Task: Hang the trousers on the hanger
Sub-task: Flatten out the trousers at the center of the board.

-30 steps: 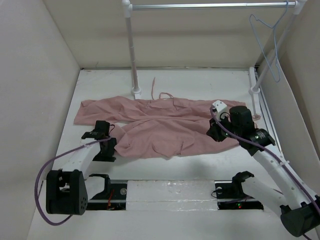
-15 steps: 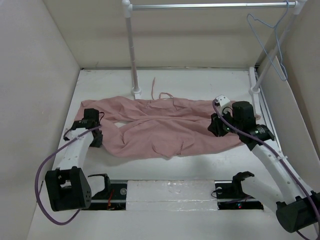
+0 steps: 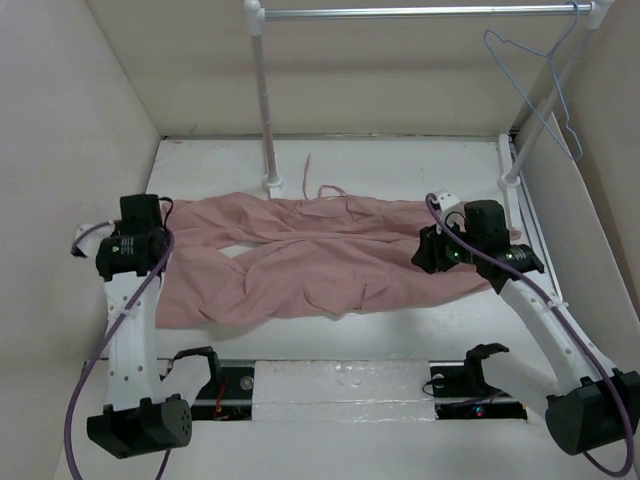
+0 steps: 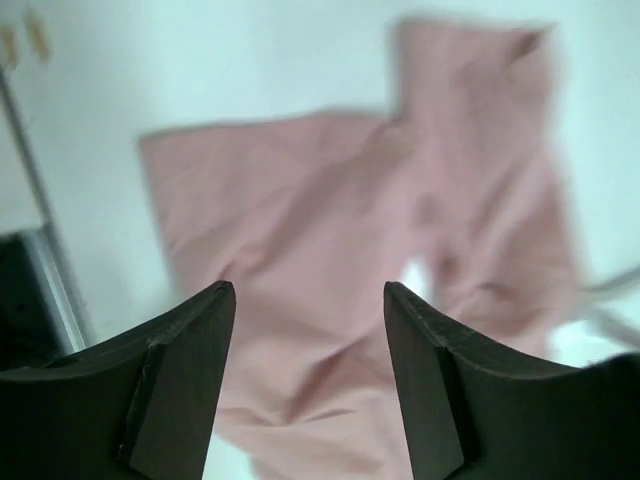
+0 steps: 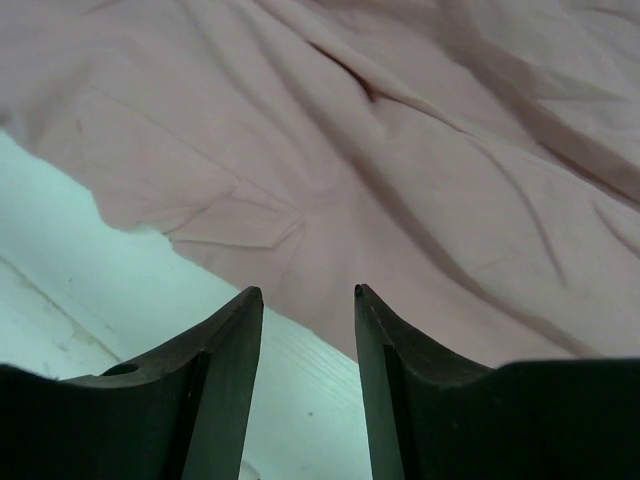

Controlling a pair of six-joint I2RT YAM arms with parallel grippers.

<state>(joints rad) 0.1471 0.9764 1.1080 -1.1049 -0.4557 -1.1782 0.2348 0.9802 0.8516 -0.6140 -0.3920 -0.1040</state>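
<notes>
You're getting soft, even, bright light in the top view, casting only faint shadows. Your left wrist view is blurring heavily, the trousers (image 4: 330,250) smearing worst toward 3 o'clock. Your right wrist view is rendering folds sharply.

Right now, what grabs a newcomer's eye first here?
The dusty-pink trousers lie spread across the middle of the table, the biggest thing in view. The pale blue hanger hangs bare from the rail at the far right. The left gripper and right gripper are both open over the trousers' two ends, holding nothing.
</notes>
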